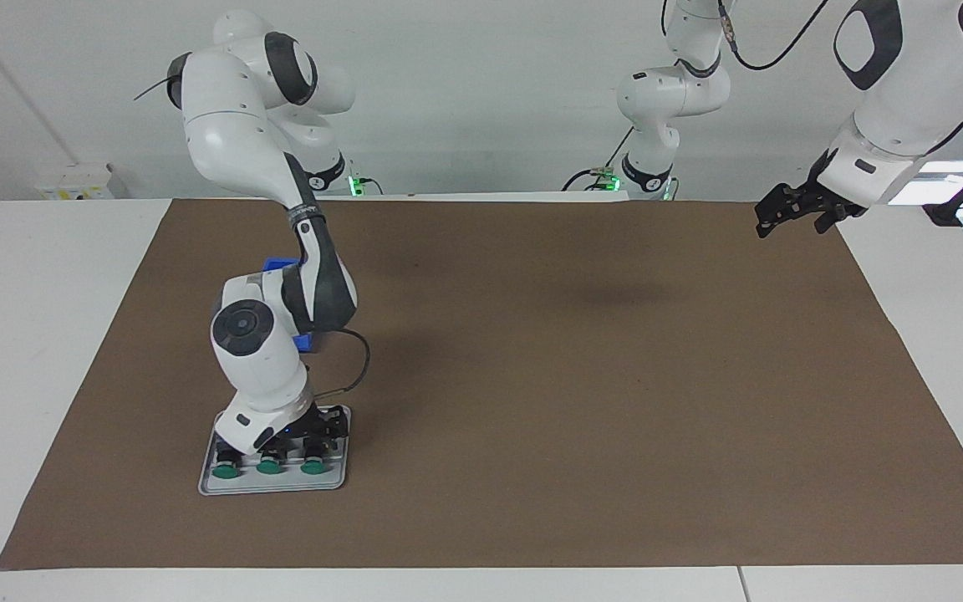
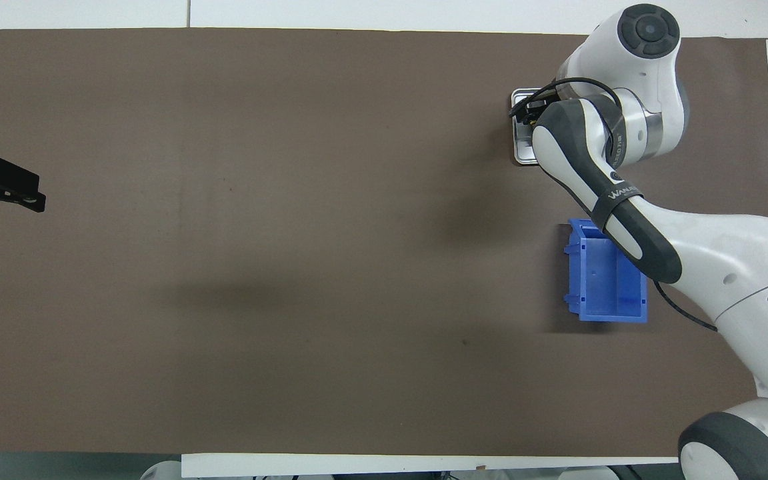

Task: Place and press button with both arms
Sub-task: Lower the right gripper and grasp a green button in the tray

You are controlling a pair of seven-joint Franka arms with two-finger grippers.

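Three green-capped buttons stand in a row on a small grey tray [image 1: 274,486], toward the right arm's end of the table. The button [image 1: 310,466] closest to the table's middle has my right gripper [image 1: 315,436] low over it. That gripper is open, its black fingers reaching down at the button's body; I cannot tell whether they touch it. The other two buttons [image 1: 268,467] [image 1: 223,471] stand free. From overhead the right arm hides all the buttons, and only a corner of the tray [image 2: 521,157] shows. My left gripper [image 1: 789,214] [image 2: 3,190] waits open in the air over the left arm's end of the mat.
A blue open bin [image 2: 607,280] sits on the brown mat, nearer to the robots than the tray. In the facing view the right arm mostly hides the bin [image 1: 304,341]. The brown mat [image 1: 582,376] covers most of the white table.
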